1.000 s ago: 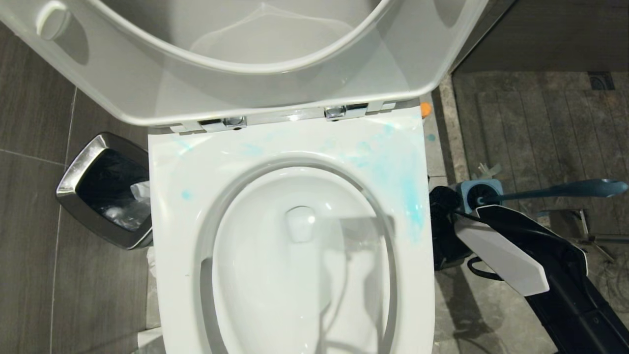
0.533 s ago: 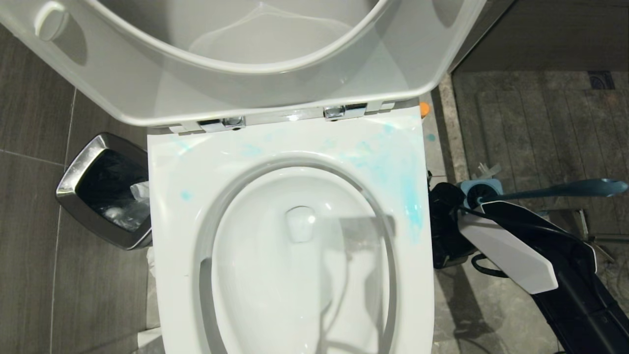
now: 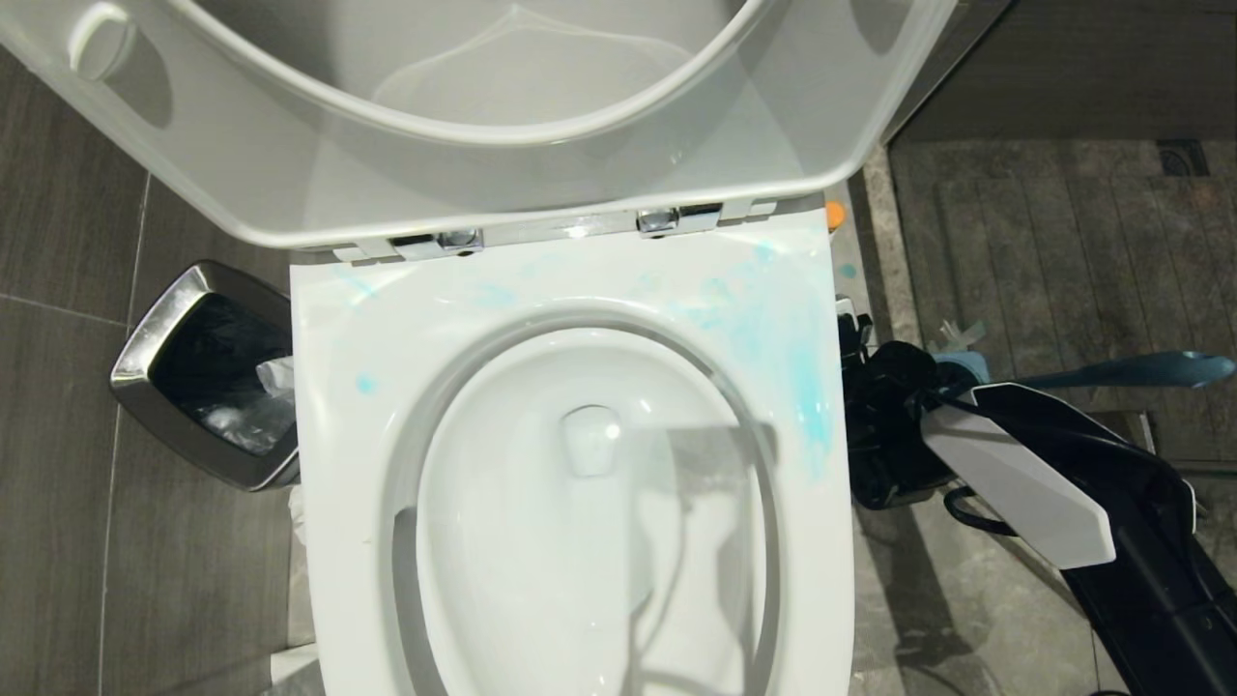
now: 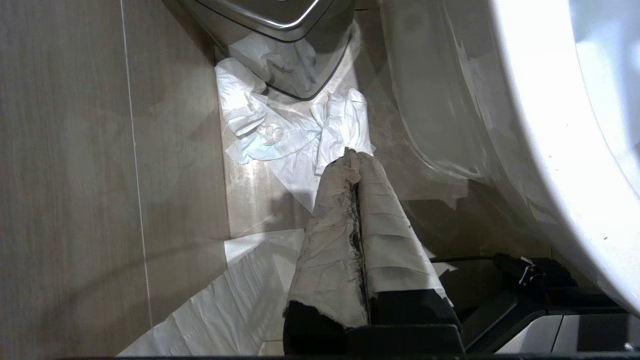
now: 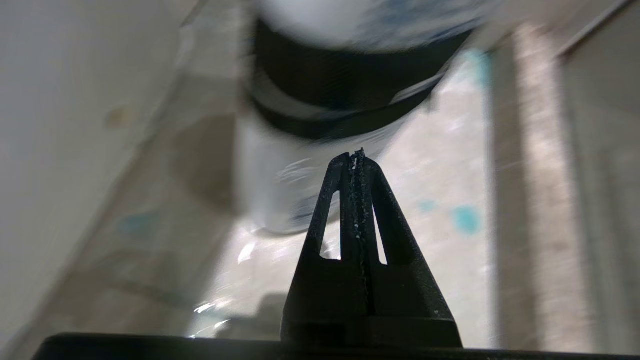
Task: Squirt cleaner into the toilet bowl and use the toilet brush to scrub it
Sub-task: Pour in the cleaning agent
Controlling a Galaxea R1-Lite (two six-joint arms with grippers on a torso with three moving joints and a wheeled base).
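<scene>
The white toilet bowl (image 3: 522,561) fills the middle of the head view, seat and lid raised, with blue smears on its rim (image 3: 773,329). The cleaner shows only as an orange cap (image 3: 836,215) behind the toilet's right rear corner. In the right wrist view it is a blurred white bottle (image 5: 285,195) with a dark band, standing on the floor. My right gripper (image 3: 850,329) (image 5: 356,155) is shut and empty, just short of the bottle, beside the toilet's right side. The toilet brush handle (image 3: 1140,370) sticks out behind the right arm; its head is hidden.
A silver-rimmed waste bin (image 3: 159,329) (image 4: 280,20) stands left of the toilet. Crumpled tissue (image 4: 270,130) lies on the floor by it. My left gripper (image 4: 352,152), fingers wrapped in white, hangs shut and empty beside the toilet's left side. Blue drops (image 5: 465,220) dot the floor.
My right arm has moved forward along the toilet's right side, toward the orange cap, and now covers most of the brush holder. Nothing else has moved.
</scene>
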